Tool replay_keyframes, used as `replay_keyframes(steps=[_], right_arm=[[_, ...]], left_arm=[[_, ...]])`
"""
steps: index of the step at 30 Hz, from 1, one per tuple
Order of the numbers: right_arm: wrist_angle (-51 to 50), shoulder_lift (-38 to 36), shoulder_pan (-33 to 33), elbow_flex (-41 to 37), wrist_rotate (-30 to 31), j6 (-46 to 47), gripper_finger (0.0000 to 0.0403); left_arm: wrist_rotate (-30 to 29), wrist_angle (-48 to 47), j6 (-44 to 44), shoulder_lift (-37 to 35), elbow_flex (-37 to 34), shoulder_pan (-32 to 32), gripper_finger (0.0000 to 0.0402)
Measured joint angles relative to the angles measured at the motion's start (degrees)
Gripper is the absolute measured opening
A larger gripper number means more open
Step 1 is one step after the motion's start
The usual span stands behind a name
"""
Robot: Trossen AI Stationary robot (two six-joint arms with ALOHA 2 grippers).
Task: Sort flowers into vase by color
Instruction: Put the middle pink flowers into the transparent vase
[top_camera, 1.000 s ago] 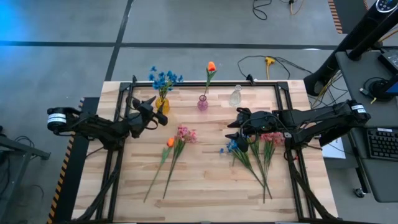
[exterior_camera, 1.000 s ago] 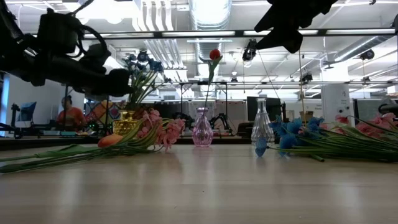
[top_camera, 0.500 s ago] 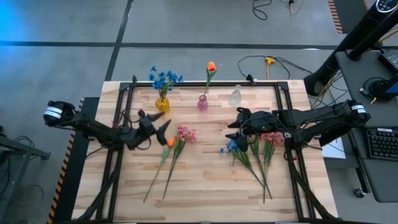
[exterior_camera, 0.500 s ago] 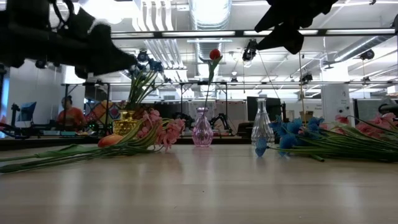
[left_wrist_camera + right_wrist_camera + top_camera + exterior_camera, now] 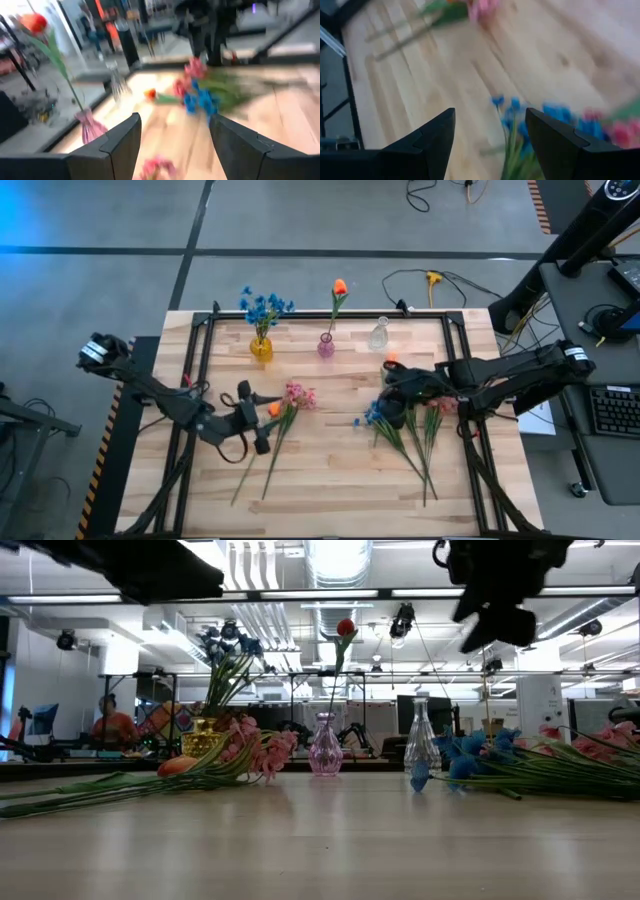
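Near the far edge stand a yellow vase (image 5: 260, 348) with blue flowers (image 5: 265, 307), a pink vase (image 5: 326, 346) with one orange flower (image 5: 340, 286), and an empty clear vase (image 5: 378, 335). An orange bud (image 5: 274, 409) and a pink spray (image 5: 298, 394) lie on the table at left centre, stems toward the near edge. Blue flowers (image 5: 372, 416) and pink flowers (image 5: 440, 402) lie in a pile at the right. My left gripper (image 5: 255, 420) hovers open beside the left pair. My right gripper (image 5: 385, 402) hovers open above the blue flowers (image 5: 520, 115).
A small orange bud (image 5: 390, 360) lies at the far end of the right pile. A black frame rail (image 5: 330, 313) runs along the table's far edge and down both sides. Bare wood lies between the two flower piles and along the near edge.
My left gripper has swung away from the yellow vase toward the table's near edge, risen a little, and turned level to face the table's right side, ending beside the lying orange and pink flowers. My right gripper has rolled and tipped downward over the blue flowers, uncovering an orange bud behind it.
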Motion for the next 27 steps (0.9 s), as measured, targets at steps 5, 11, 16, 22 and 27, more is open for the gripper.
replay_keyframes(steps=[5,11,16,22,27], right_arm=[[-8.0,0.0,2.7,0.0,-0.3,7.0,0.0233],[-14.6,0.0,5.1,0.0,-0.3,13.6,0.0233],[-18.3,0.0,5.7,0.0,-3.2,17.7,0.0233],[-23.7,0.0,6.7,0.0,-9.1,24.0,0.0233],[-30.7,0.0,8.6,0.0,-11.3,30.5,0.0233]], left_arm=[[1.1,-34.7,-21.0,1.5,11.4,-0.7,0.0217],[14.3,-65.4,-43.1,5.4,22.0,-0.9,0.0217],[21.5,-75.0,-48.2,8.7,25.0,-1.5,0.0217],[22.9,-77.0,-48.6,10.7,25.0,-1.6,0.0217],[21.6,-77.3,-46.0,11.0,25.0,-1.6,0.0217]])
